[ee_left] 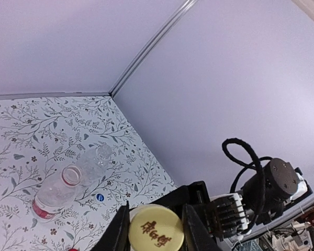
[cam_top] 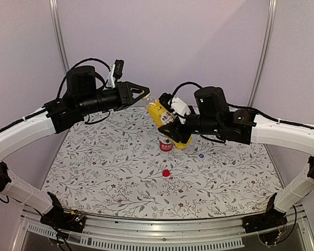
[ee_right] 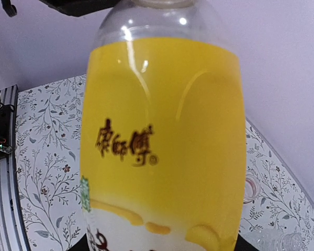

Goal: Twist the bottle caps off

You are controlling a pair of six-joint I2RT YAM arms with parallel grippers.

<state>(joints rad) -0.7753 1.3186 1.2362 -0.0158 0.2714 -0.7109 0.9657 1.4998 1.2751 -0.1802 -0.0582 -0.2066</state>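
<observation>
- Gripper on the left, the left gripper [cam_top: 142, 93]: closed tight on the yellow cap [ee_left: 156, 228], a finger [ee_left: 118, 232] on either side of its rim; reaches in from the left, above the table [cam_top: 94, 172].
- Relation to mind: cap at the upper-left end of the yellow bottle [cam_top: 159, 116]; long axis tilted, neck up and left straight into the left gripper, base down to the right; any twist best made about that slanted line (not about a vertical).
- Yellow bottle: held in the air over the middle of the table; mostly wrapped in a yellow label, clear shoulder above, red-brown lettering on the side; same lettering on the cap, apparently seated on the neck.
- Right gripper [cam_top: 174, 130]: clamped round the lower body of that bottle, bracing it; nearer the base than the cap.
- Below and behind: red-labelled bottle [ee_left: 53, 194] upright, mouth open; unlabelled bottle [ee_left: 97, 159] just beside it; red cap [cam_top: 166, 172] and blue-white cap [cam_top: 201, 155] loose on the table.
</observation>
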